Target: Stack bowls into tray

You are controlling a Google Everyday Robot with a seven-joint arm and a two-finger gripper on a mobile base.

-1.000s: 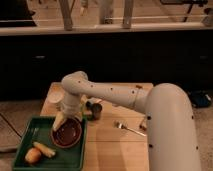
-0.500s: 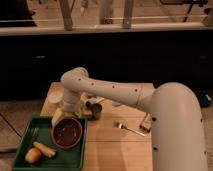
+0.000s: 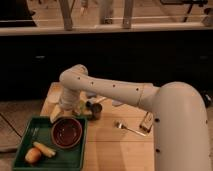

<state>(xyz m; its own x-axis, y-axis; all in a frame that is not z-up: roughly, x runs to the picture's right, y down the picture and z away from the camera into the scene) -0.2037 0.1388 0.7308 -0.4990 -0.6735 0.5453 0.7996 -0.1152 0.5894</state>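
Observation:
The glossy reddish-brown bowl (image 3: 66, 132) sits upright in the right half of the dark green tray (image 3: 31, 136) at the table's front left. My gripper (image 3: 65, 111) hangs from the white arm just above the tray's far rim, behind the brown bowl and apart from it. A pale whitish bowl (image 3: 53, 95) rests on the wooden table behind the tray, partly hidden by my wrist.
A small grey metal cup (image 3: 95, 110) stands on the table right of the gripper. A fork (image 3: 127, 128) and a small packet (image 3: 146, 121) lie further right. Orange and yellow food items (image 3: 40, 151) lie in the tray's front left. My large white arm (image 3: 175, 125) fills the right side.
The gripper has lifted up and back from the brown bowl. The bowl stays resting in the tray.

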